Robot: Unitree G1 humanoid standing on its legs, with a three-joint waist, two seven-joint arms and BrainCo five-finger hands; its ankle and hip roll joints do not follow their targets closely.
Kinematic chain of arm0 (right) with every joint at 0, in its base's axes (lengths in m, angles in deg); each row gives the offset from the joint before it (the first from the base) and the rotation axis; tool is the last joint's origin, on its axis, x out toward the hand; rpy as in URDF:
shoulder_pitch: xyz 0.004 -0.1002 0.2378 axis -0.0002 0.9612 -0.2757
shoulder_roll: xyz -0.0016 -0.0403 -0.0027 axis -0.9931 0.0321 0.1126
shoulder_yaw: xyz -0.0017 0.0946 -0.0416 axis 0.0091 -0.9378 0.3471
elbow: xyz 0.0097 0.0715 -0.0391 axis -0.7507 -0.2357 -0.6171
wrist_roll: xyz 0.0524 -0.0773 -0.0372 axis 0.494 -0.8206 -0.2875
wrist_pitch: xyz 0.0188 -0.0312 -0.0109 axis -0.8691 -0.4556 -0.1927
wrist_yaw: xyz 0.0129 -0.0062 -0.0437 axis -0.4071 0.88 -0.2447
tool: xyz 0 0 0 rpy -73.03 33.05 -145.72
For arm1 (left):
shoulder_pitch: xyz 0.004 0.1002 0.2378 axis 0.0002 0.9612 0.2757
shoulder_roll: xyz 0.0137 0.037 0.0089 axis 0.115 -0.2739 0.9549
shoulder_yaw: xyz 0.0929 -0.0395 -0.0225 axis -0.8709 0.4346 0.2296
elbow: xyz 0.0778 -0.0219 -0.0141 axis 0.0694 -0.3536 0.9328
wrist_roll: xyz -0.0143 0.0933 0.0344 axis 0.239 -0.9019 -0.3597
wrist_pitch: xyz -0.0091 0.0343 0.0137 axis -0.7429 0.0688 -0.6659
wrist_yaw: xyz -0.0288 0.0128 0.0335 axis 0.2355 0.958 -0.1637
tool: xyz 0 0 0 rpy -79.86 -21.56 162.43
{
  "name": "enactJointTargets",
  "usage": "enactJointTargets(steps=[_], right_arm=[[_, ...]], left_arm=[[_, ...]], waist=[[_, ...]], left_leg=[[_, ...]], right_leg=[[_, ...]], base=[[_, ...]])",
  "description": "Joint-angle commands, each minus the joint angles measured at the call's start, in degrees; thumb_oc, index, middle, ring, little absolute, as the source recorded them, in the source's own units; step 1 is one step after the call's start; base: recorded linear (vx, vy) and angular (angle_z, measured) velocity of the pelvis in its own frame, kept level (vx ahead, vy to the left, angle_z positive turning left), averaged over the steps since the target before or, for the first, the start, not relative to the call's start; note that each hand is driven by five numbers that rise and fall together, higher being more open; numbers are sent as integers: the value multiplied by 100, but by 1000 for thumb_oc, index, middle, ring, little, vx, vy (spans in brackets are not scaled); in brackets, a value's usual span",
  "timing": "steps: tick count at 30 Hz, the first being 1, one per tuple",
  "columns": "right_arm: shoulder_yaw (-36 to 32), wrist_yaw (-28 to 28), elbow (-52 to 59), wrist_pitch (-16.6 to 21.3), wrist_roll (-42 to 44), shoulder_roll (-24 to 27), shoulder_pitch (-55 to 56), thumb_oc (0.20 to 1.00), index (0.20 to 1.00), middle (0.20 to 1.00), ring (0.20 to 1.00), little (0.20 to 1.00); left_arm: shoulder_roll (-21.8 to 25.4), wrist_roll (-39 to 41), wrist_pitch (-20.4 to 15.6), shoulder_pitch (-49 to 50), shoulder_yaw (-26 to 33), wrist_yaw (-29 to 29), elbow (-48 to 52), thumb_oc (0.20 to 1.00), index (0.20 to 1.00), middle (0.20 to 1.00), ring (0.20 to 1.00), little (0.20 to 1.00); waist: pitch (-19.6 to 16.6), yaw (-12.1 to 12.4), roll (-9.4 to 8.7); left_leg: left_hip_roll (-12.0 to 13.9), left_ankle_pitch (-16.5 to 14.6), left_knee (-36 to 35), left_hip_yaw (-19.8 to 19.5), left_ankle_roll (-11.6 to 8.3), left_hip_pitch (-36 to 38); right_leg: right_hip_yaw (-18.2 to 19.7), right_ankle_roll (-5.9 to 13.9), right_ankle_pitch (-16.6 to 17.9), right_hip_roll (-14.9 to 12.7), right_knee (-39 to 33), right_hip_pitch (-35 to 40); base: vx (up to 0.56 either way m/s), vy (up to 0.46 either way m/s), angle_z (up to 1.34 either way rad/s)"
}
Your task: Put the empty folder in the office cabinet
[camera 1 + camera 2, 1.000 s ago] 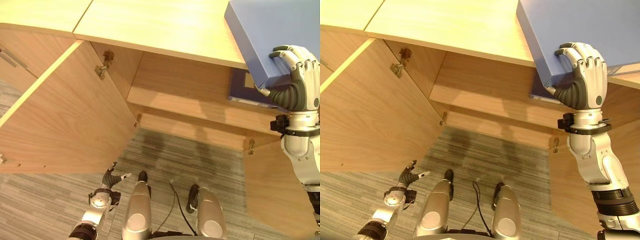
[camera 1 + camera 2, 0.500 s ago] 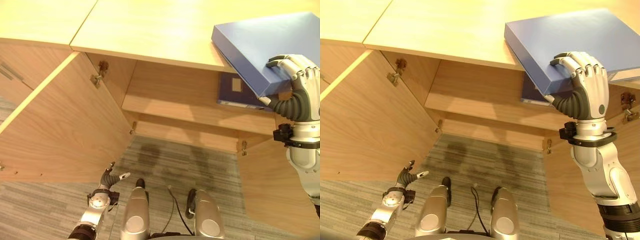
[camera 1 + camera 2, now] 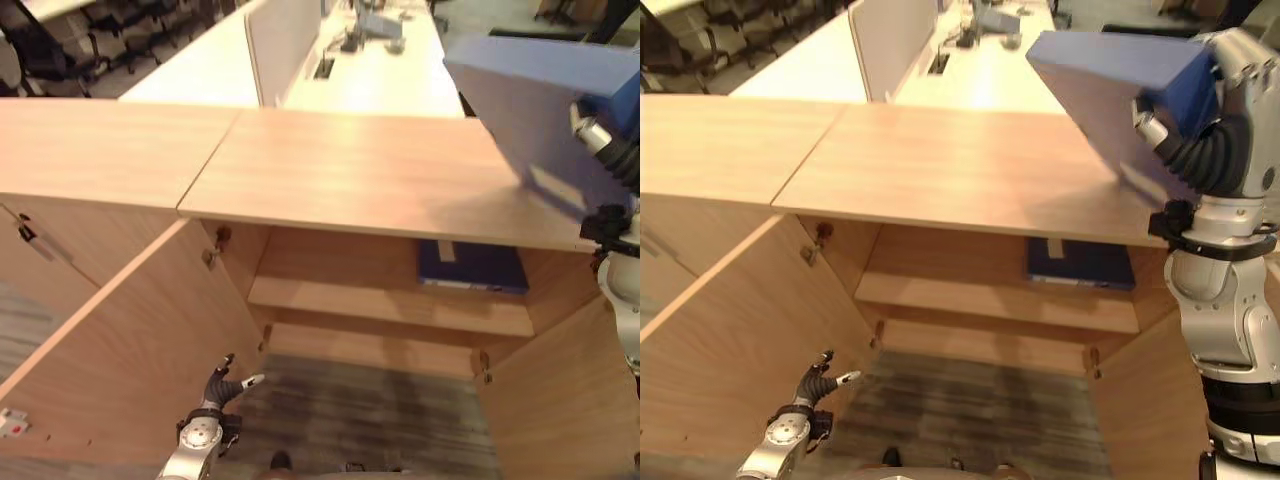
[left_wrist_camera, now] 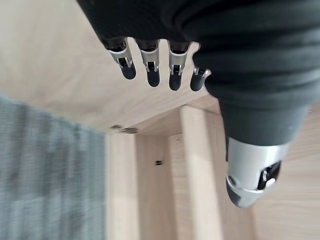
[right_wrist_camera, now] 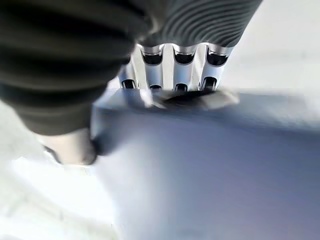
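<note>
blue folder (image 3: 1110,95) in right hand (image 3: 1210,140), another shelved.

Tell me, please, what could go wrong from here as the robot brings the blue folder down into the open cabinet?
The right hand holds the blue folder by one edge, tilted above the cabinet top, so it might slip or swing. To reach the shelf it has to come down past the top's front edge, which it could clip. Another dark blue folder already lies on the right of that shelf and may block it.
</note>
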Motion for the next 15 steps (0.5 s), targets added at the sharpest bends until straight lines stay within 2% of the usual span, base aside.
enactJointTargets(steps=[1,2,4,11,15], right_arm=[[-128,162,86,59,474,110,-268,200,200,200,200,200],[-147,119,15,201,1134,-122,-419,200,200,200,200,200],[-142,58,-46,331,1689,-277,-582,200,200,200,200,200],[-55,-150,-508,914,3943,-87,-1274,200,200,200,200,200],[106,-447,-657,1239,5360,-228,-1330,200,200,200,200,200]], left_arm=[[116,17,-178,-140,110,41,165,1000,1000,1000,1000,1000],[70,82,-145,-117,135,51,124,1000,1000,1000,1000,1000],[46,140,-122,-88,151,88,128,1000,1000,1000,1000,1000],[95,305,3,-191,164,171,136,1000,1000,1000,1000,1000],[102,361,81,-240,163,184,125,1000,1000,1000,1000,1000]], waist=[[176,91,-132],[60,105,-142],[19,100,-150],[-39,60,-192],[-90,38,-226]], left_leg=[[68,-258,60,-42,-166,-217],[39,-265,5,-13,-184,-124],[25,-285,5,1,-185,-58],[-9,-239,6,46,-180,16],[-1,-313,23,92,-183,56]], right_leg=[[-41,405,35,-47,118,-289],[-75,430,74,-59,2,-153],[-95,432,74,-79,-14,-63],[-54,413,109,-122,110,-115],[-32,441,67,-140,179,-139]], base=[[91,30,-12],[93,28,-4],[72,36,1],[-13,33,-4],[-27,22,-3]])
